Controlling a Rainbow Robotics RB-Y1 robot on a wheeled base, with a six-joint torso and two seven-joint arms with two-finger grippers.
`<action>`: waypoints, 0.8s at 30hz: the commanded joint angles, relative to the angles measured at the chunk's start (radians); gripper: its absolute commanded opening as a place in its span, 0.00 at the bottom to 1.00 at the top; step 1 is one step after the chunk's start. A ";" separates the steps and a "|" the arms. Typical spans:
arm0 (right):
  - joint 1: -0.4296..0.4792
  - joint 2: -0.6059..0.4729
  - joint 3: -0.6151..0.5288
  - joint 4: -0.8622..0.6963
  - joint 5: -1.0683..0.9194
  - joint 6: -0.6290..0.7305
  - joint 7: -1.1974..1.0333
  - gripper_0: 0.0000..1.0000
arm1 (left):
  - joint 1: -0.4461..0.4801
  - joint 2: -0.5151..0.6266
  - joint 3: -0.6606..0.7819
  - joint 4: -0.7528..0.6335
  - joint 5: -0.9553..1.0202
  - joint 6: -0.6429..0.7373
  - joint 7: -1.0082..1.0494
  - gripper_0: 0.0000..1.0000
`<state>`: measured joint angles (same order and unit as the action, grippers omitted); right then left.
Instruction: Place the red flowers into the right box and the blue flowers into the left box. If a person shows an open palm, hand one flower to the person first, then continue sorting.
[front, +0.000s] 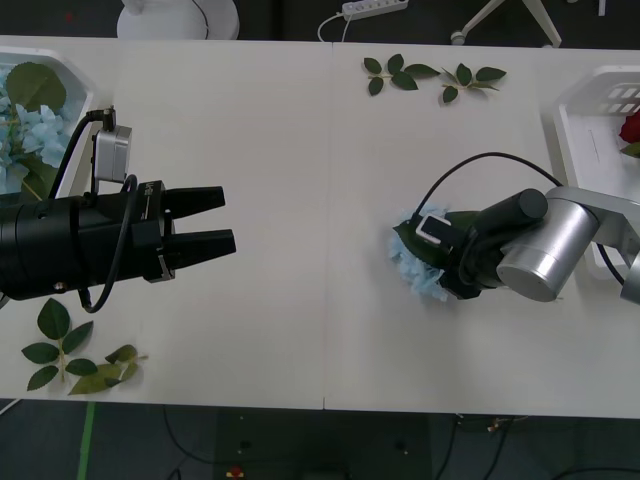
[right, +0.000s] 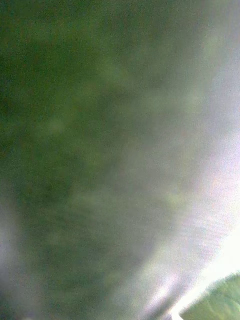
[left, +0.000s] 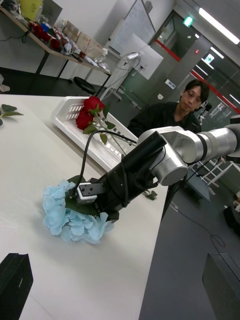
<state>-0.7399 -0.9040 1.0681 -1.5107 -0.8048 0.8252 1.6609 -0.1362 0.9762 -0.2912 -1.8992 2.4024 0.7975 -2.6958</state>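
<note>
The right gripper (front: 432, 262) presses onto a blue flower (left: 72, 221) lying mid-table, its jaws nearly closed, presumably to grasp it for the left box (front: 72, 80); the left gripper (front: 205, 222) waits, fingers parted.

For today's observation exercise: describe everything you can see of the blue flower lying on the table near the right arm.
The blue flower is a fluffy, pale sky-blue head of many small, fabric-like petals, with dark green leaves on top. It lies on the white table, right of centre and well short of either box. The right gripper is pressed down into it from the robot's right, covering its leaves and hiding its stem; the fingers are nearly closed. Nothing else touches it.
</note>
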 joint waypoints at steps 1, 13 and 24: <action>0.002 0.008 0.024 0.026 0.006 -0.009 0.016 0.00 | -0.034 0.041 -0.008 -0.032 0.015 -0.012 -0.009 1.00; 0.001 -0.150 -0.267 -0.284 -0.284 0.106 0.028 0.00 | -0.034 0.041 -0.008 -0.032 0.015 -0.012 -0.009 1.00; -0.084 -0.039 -0.517 -0.307 -0.545 0.089 0.039 0.00 | -0.034 0.041 -0.008 -0.032 0.015 -0.012 -0.009 1.00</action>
<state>-0.7461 -1.0010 0.5756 -1.8226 -1.3042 0.9279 1.6675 -0.1363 0.9768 -0.2913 -1.8996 2.4028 0.7973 -2.6958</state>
